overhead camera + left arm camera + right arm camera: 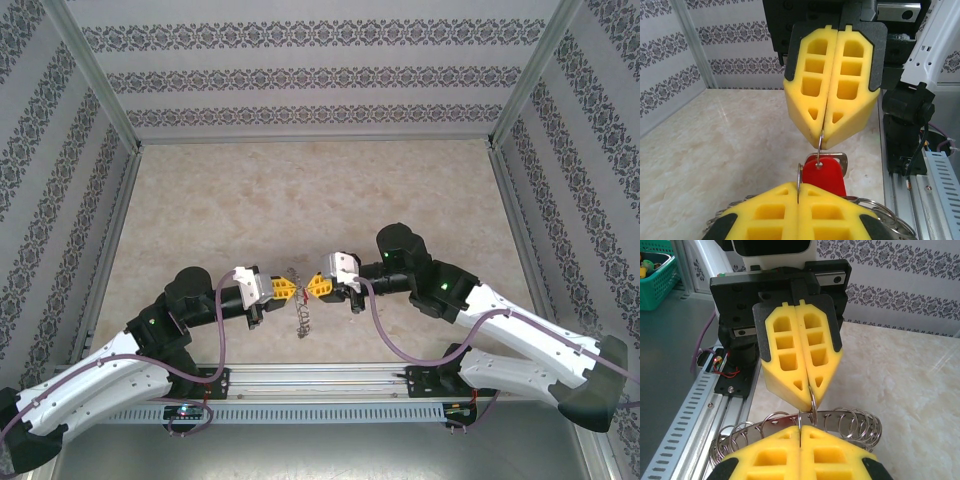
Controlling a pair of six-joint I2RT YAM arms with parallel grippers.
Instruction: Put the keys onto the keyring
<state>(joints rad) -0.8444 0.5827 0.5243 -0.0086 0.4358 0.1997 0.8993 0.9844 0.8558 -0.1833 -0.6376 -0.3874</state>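
Currently: left claw (799, 189) pressed together on a thin wire loop of the ring (855, 422); right claw (823, 144), tip to tip with it, likewise pinched tight on a loop. That loop passes through the hole of the red key (824, 179), which hangs just beside the ring. Judgement: key threaded or nearly so; whether it sits on the ring proper, cannot tell. Release remains.
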